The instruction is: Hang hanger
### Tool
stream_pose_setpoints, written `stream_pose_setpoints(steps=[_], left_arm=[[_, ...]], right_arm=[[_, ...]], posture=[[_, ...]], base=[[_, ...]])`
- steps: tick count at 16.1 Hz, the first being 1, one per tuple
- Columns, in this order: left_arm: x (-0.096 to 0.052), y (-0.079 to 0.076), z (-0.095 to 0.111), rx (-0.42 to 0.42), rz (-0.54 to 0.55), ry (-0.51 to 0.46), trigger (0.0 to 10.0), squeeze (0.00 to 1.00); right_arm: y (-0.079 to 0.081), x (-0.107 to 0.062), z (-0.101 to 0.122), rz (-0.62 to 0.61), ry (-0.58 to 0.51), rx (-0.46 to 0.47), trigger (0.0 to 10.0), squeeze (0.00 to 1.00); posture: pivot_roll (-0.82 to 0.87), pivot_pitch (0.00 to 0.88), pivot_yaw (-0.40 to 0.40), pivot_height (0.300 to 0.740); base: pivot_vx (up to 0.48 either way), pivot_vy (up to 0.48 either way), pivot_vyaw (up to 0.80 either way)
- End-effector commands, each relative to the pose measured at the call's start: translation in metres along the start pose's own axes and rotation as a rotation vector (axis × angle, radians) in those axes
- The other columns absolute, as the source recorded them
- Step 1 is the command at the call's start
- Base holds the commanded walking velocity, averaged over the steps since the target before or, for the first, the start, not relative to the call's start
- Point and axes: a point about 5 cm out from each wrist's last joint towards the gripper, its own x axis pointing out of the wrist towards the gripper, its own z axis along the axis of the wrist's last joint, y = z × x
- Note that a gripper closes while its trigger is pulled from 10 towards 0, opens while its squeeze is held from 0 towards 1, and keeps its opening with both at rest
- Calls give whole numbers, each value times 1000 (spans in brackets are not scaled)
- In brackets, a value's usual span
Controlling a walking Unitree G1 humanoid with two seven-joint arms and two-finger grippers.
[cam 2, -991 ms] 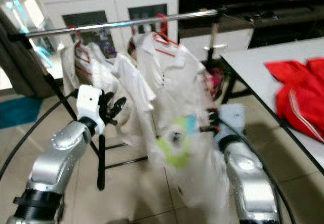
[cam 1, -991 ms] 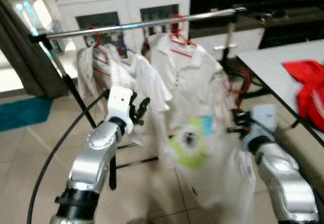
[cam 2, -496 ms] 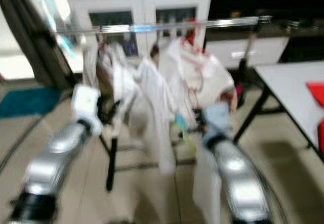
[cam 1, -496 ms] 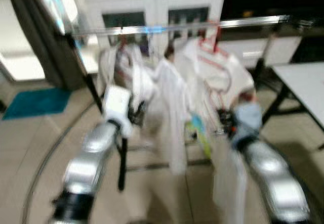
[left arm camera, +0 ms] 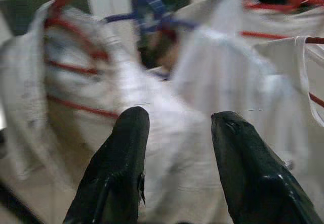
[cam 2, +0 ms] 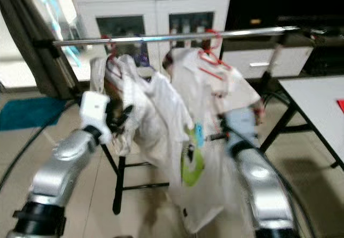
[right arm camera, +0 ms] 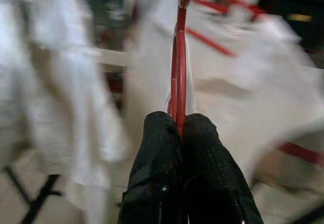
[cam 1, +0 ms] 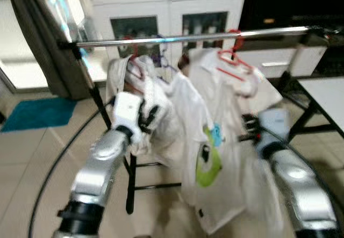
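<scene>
A silver rail (cam 1: 204, 35) spans the rack, with white garments hanging from red hangers (cam 1: 234, 56) on it. My right gripper (right arm camera: 177, 129) is shut on the thin red wire of a hanger (right arm camera: 178, 57), held upright in front of the hung clothes. Beside that gripper (cam 1: 248, 129) hangs a white shirt with a green print (cam 1: 207, 160), below the rail. My left gripper (cam 1: 151, 113) is raised to the white garments at the rail's left part. Its fingers (left arm camera: 126, 148) stand open, nothing between them.
A white cabinet (cam 1: 166, 7) stands behind the rack. The rack's black leg (cam 1: 130, 179) and a black cable (cam 1: 59, 157) cross the tiled floor at the left. A teal mat (cam 1: 35, 112) lies far left. A white table corner (cam 1: 325, 95) is at the right.
The head view swung left, so the red cloth on the table left the picture and the rack is centred. Both arms stay raised at the rack, the printed shirt still by the right gripper.
</scene>
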Motion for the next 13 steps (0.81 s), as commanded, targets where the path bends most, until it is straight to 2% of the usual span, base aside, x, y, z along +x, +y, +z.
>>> stream_pose_setpoints(steps=[1, 5, 6, 8, 10, 13], left_arm=[[2, -3, 2, 6, -6, -9, 10000, 0], [2, -7, 4, 8, -17, -13, 10000, 0], [3, -6, 6, 12, -17, -16, 10000, 0], [2, -2, 10, 14, -14, -27, 10000, 0], [1, -10, 11, 60, -65, -25, 10000, 0], [0, -15, 11, 74, -88, -21, 10000, 0]], right_arm=[[-12, 1, 8, -7, -48, -54, 10000, 0], [-18, 6, 16, 1, -100, 1, 10000, 0], [-19, 8, 17, -2, -98, -3, 10000, 0], [-16, 11, 23, 15, -123, 25, 10000, 0], [-18, 10, 27, 47, -151, 32, 10000, 0], [-15, 9, 26, 86, -159, 43, 10000, 0]], posture=[[42, 0, 56, 740], [54, 0, 56, 740], [55, 0, 37, 740], [40, 0, 55, 740], [52, 0, 54, 740], [57, 0, 59, 740]], base=[[337, 0, 0], [338, 0, 0], [337, 0, 0], [339, 0, 0], [337, 0, 0], [337, 0, 0]])
